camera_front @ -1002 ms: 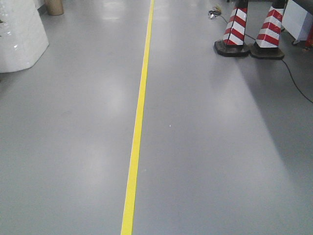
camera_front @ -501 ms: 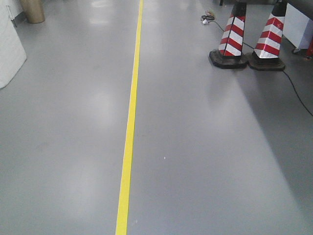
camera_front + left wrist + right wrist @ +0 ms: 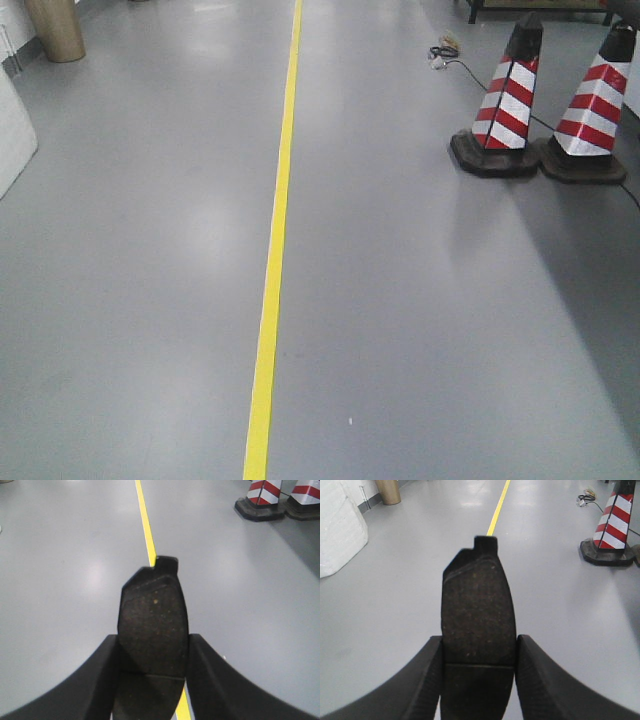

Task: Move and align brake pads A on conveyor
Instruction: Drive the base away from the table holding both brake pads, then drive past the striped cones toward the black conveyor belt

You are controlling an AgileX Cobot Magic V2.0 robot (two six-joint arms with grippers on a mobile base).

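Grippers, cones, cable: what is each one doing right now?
left gripper: shut on the left brake pad
right gripper: shut on the right brake pad
both pads: held, tab end sticking out
cones: upright, side by side
cable: lying on the floor

Showing a smooth, glossy grey floor (image 3: 130,300), catching soft patches of light. Carrying a narrow yellow line (image 3: 275,250), running straight from the near edge toward the far end. Bearing, well to one side of that line, a red-and-white striped traffic cone (image 3: 505,100) and a second striped cone (image 3: 590,105), standing upright on black bases just beside each other. Holding a thin black cable (image 3: 443,50), lying loosely coiled beyond the cones. Supporting a tan cylinder (image 3: 55,30) standing upright at the far corner and a bulky white object (image 3: 12,130), cropped by the frame edge.
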